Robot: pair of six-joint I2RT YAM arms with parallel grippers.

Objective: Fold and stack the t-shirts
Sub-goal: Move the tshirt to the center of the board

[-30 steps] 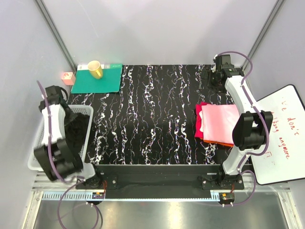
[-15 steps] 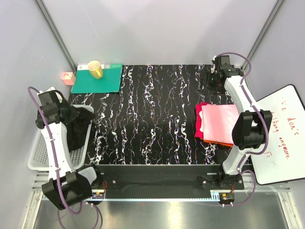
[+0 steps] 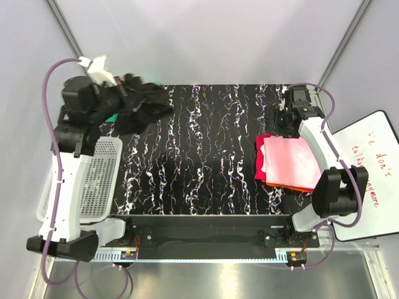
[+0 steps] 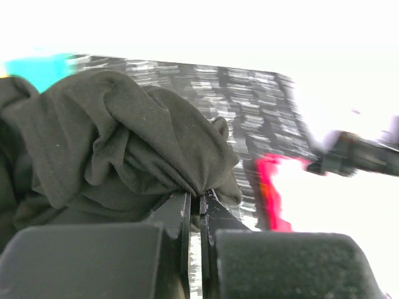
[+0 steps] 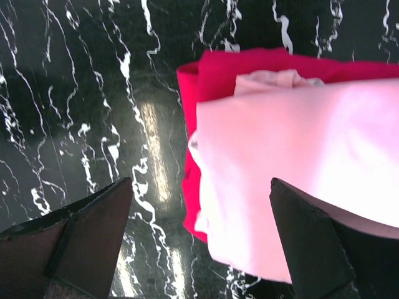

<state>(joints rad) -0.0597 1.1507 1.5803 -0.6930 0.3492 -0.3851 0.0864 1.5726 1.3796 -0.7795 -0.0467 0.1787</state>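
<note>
My left gripper (image 3: 121, 93) is shut on a crumpled black t-shirt (image 3: 134, 103) and holds it high above the table's far left corner. In the left wrist view the black t-shirt (image 4: 118, 143) bunches over my closed fingertips (image 4: 194, 198); its lettering is hidden. A folded stack sits at the right: a pink t-shirt (image 3: 292, 161) on a red t-shirt (image 3: 262, 159) on an orange t-shirt (image 3: 293, 187). My right gripper (image 3: 285, 118) is open and empty, hovering over the stack's far left corner. The right wrist view shows the pink t-shirt (image 5: 299, 162) and the red t-shirt (image 5: 218, 75).
A white mesh basket (image 3: 93, 180) stands at the left edge. The green mat (image 3: 112, 116) is mostly hidden behind the lifted shirt. A whiteboard (image 3: 368, 174) with red writing leans at the right. The table (image 3: 199, 156) is black marble-patterned.
My left arm has lifted the black t-shirt out of the basket, up and toward the far left corner. My right gripper has moved slightly nearer, over the stack.
</note>
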